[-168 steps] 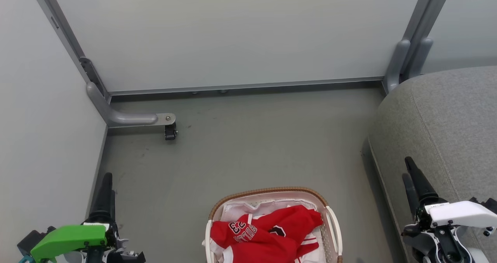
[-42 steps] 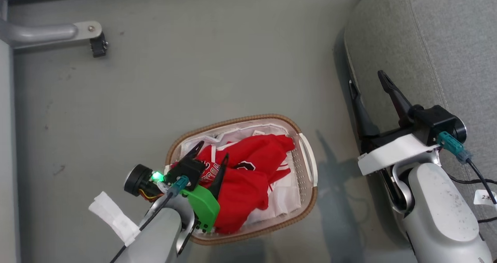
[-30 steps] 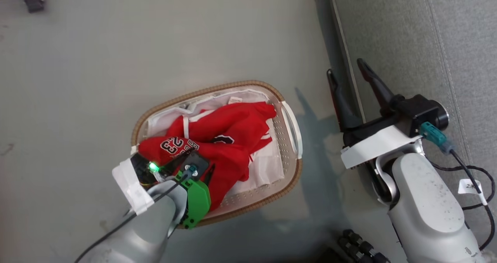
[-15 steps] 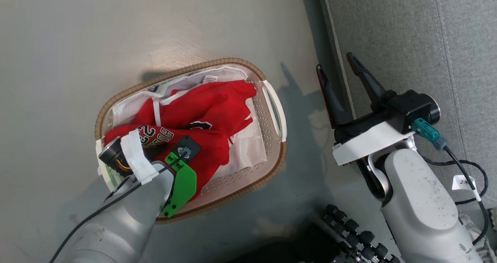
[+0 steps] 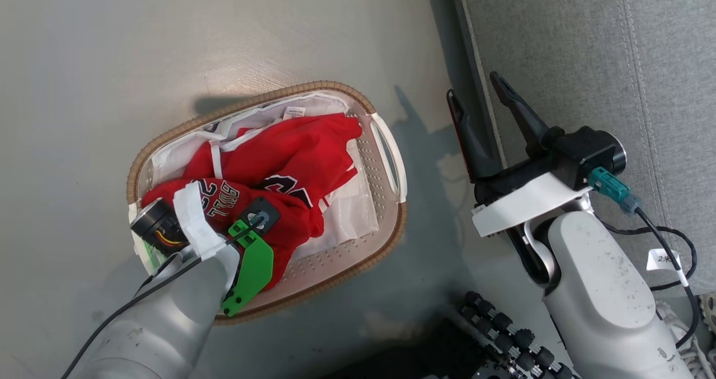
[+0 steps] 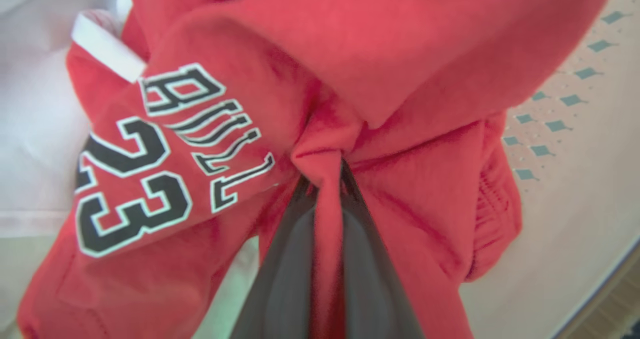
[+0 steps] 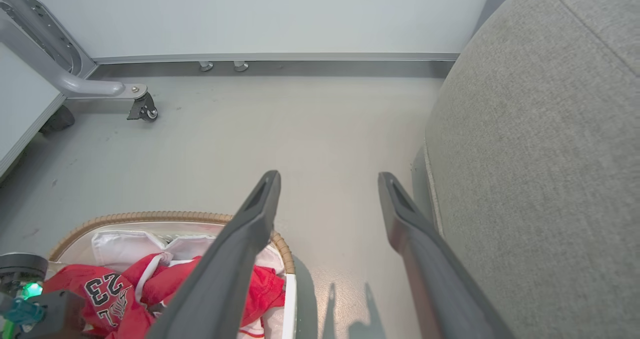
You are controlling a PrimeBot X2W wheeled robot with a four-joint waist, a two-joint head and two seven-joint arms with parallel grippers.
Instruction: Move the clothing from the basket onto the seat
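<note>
Inside the oval white perforated plastic basket (image 5: 383, 200) with brown woven rim: left gripper (image 6: 327, 176), dark fingers (image 6: 295, 239) pinched on a fold of red basketball jerseys (image 5: 291, 155) numbered 23, heaped over a white cloth liner (image 5: 355, 217). Right of the basket: right gripper (image 5: 473, 88), fingers spread apart, beside the grey fabric sofa (image 5: 587, 43) edge.

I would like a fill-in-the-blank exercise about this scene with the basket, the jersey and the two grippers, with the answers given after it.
1. The left gripper is shut on a fold of the jersey, whose cloth is ____.
2. The black numeral on the jersey reads ____.
3. The right gripper, which hangs between the basket and the sofa, is ____.
Missing words: red; 23; open.
</note>
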